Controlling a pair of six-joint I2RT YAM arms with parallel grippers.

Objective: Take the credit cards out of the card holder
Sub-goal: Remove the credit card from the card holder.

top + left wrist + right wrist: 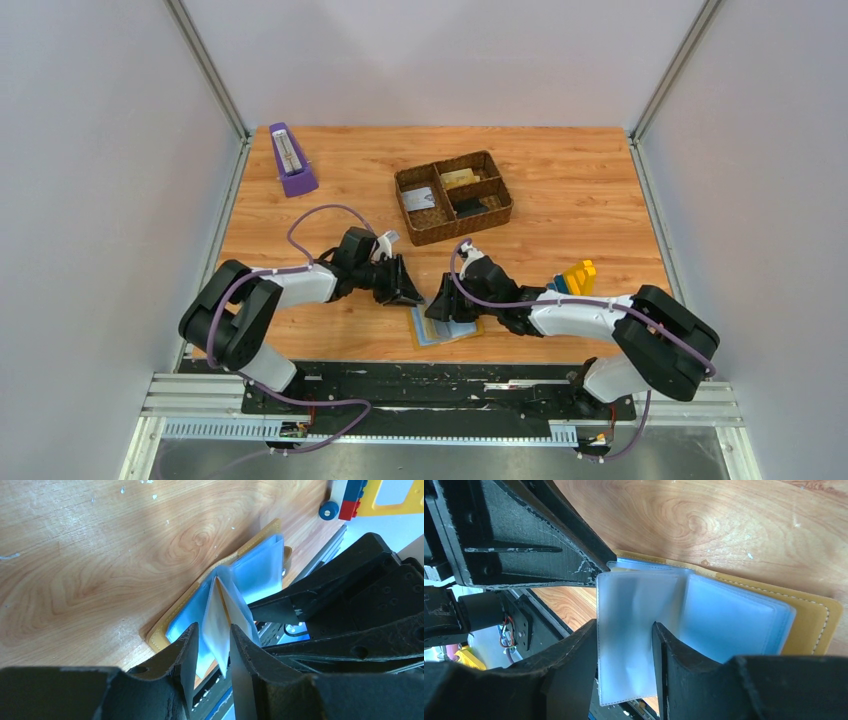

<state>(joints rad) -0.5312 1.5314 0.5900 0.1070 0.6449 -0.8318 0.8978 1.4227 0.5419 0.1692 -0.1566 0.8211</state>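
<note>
The card holder (452, 329) lies open on the wood near the table's front edge, mustard cover (160, 632) down and blue-grey pockets up. My left gripper (414, 296) reaches in from the left. Its jaws (214, 640) stand part-way apart around two raised pocket leaves (220, 615), with a gap on the left side. My right gripper (438, 306) comes from the right, jaws (624, 640) apart, and a translucent leaf (629, 630) stands across the gap. The mustard cover (814, 620) shows behind it. I cannot make out any credit cards in the pockets.
A brown woven tray (400, 190) with flat card-like pieces stands at the back centre. A purple metronome (290, 160) is at the back left. Yellow and blue toy blocks (575, 277) sit to the right. The black rail (430, 375) runs just beyond the holder's near side.
</note>
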